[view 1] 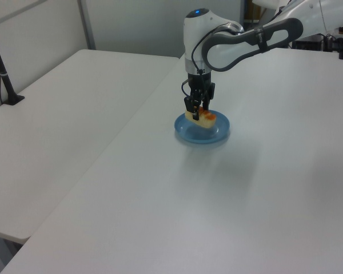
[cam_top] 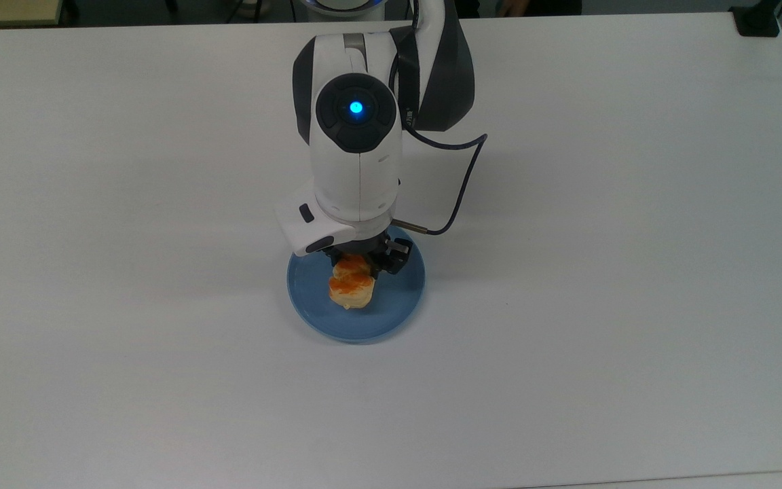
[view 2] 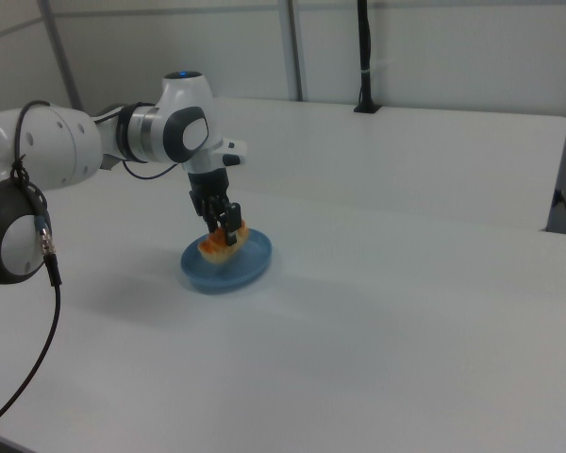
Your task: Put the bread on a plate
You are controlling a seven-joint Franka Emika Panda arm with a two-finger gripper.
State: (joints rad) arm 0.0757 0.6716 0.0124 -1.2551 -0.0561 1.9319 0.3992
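Item: bread roll [cam_top: 351, 288], between the opening gripper [cam_top: 358, 266] fingers, low over the light-blue plate [cam_top: 401, 307], inside its rim. We note bare white surface [cam_top: 601, 272] around the plate in the top view.

No readable text, labels, brands or numbers anywhere. There's a small pale mark on the arm's dark cover [cam_top: 407, 121] in the top view, too small to make out
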